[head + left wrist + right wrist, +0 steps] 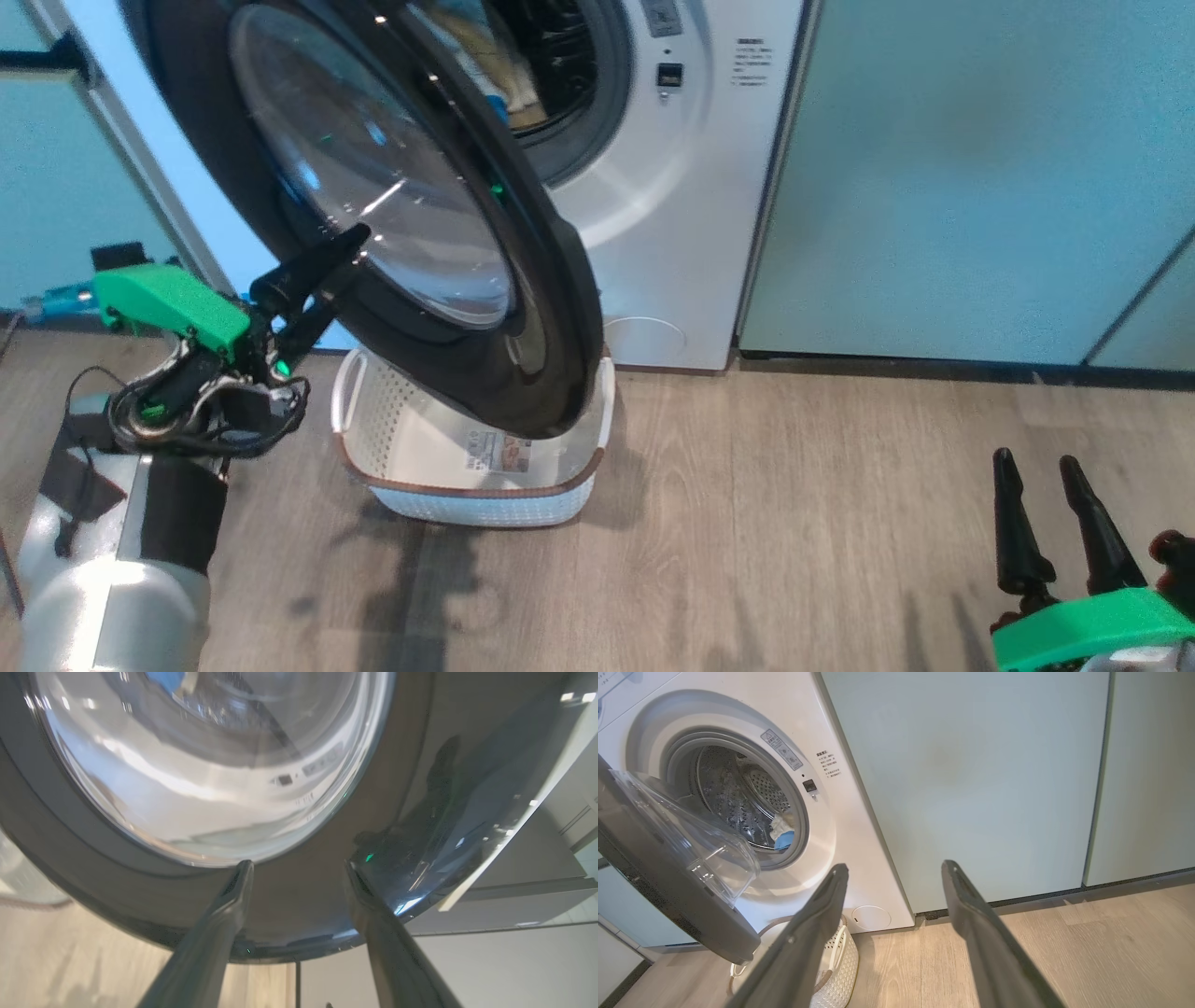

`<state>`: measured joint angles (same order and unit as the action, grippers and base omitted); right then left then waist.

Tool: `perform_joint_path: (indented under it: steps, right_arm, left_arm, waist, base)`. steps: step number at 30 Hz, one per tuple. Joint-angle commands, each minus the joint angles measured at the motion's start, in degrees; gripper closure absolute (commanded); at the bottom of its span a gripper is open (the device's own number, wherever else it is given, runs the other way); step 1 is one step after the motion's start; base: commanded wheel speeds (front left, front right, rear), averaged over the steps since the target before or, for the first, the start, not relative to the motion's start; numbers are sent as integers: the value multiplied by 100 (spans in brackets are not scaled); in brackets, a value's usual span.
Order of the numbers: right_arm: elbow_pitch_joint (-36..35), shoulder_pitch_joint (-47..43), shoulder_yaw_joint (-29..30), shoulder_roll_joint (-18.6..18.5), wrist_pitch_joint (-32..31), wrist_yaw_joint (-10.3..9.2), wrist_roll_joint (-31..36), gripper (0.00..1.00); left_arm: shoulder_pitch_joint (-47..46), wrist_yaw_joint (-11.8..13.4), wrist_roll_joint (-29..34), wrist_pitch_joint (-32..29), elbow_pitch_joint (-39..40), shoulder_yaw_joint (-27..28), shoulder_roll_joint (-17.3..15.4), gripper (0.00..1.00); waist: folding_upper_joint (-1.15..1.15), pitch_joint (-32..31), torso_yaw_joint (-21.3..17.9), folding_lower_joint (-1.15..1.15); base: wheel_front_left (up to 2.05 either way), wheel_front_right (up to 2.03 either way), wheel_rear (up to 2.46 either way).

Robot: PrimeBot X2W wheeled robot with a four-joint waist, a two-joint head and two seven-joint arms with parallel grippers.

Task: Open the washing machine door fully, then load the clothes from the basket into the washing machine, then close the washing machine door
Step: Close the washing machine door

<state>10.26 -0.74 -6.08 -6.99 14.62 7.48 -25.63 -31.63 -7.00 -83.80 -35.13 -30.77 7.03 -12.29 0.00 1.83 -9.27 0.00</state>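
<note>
two left gripper fingers stand wide apart at the black rim of the washing machine door. right wrist view adds the clothes inside the washing machine, right gripper wide, empty. head view adds the basket under the door.

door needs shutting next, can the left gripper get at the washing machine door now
Probably yes: the left gripper, open, has its fingertips right at the black rim of the washing machine door, nothing between them.

Glossy black washing machine door, clear glass centre; white washing machine, grey-rimmed — pale yellow and blue clothes; cream perforated basket, brown rim; pale green cabinets; grey wood-grain floor.
</note>
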Motion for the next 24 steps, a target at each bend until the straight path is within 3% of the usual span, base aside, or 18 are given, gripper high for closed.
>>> perform_joint_path:
  steps: [1,11,24]
  right_arm:
    - [-194,211,-108,-50,38,1,36,0]
    - [-201,199,-94,19,38,1,32,0]
    - [-211,163,-69,22,38,1,18,0]
  left_arm:
    - [-145,-47,57,41,239,164,-297,0]
    - [500,-48,1232,1772,1138,-468,-713,0]
    - [1437,-48,2206,4601,879,-1745,-1408,0]
  waist:
    - [0,-18,59,0]
    - [0,-43,343,0]
    - [0,-70,464,0]
  base:
    - [0,0,0]
    - [0,0,0]
    - [0,0,0]
